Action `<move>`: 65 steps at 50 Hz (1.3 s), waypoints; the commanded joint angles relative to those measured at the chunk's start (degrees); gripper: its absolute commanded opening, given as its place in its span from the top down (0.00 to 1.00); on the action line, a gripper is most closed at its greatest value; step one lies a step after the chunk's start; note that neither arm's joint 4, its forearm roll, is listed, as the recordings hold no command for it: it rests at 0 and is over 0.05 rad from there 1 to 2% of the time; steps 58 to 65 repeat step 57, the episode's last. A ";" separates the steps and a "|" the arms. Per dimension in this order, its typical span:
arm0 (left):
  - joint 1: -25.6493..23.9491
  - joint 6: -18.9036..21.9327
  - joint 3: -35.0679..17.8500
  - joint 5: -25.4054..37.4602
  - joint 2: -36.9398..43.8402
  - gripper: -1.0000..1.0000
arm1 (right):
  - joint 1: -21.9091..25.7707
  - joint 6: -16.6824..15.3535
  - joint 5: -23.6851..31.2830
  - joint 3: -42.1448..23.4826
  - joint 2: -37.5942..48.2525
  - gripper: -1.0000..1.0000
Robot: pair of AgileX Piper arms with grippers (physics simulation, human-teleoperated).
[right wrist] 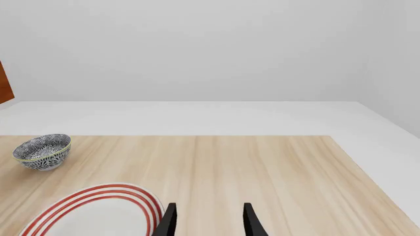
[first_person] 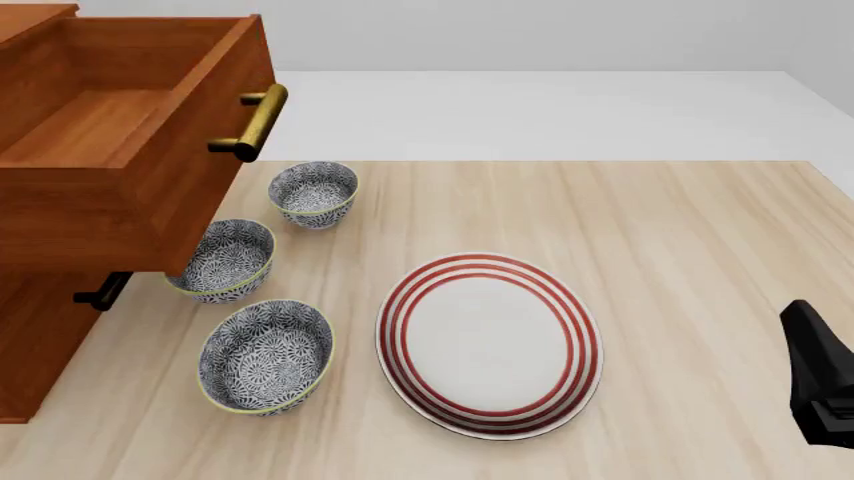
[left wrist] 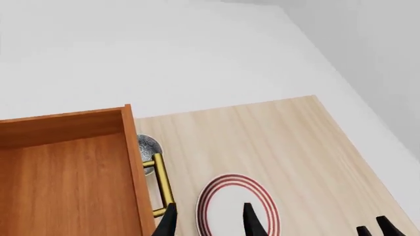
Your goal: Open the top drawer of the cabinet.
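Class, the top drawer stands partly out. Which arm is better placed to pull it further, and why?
Left. The left tool sits open beside the brass handle of the top drawer. The right tool hangs well away, beyond the striped plate.

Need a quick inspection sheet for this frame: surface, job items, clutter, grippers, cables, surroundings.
Surface: light wood table, no spills seen.
Job's things: top drawer pulled far out of the cabinet, interior looks empty; brass handle free.
Clutter: three patterned bowls; the middle one sits partly under the drawer. Red-striped plate beside them.
Grippers: left gripper open, above the plate beside the handle; right gripper open, holding nothing.
Cables: nothing seen.
Surroundings: plain white floor and walls.
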 commanded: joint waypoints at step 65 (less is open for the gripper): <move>-5.38 -1.72 2.06 0.43 -6.83 0.00 | 0.00 0.00 0.00 0.00 0.00 0.00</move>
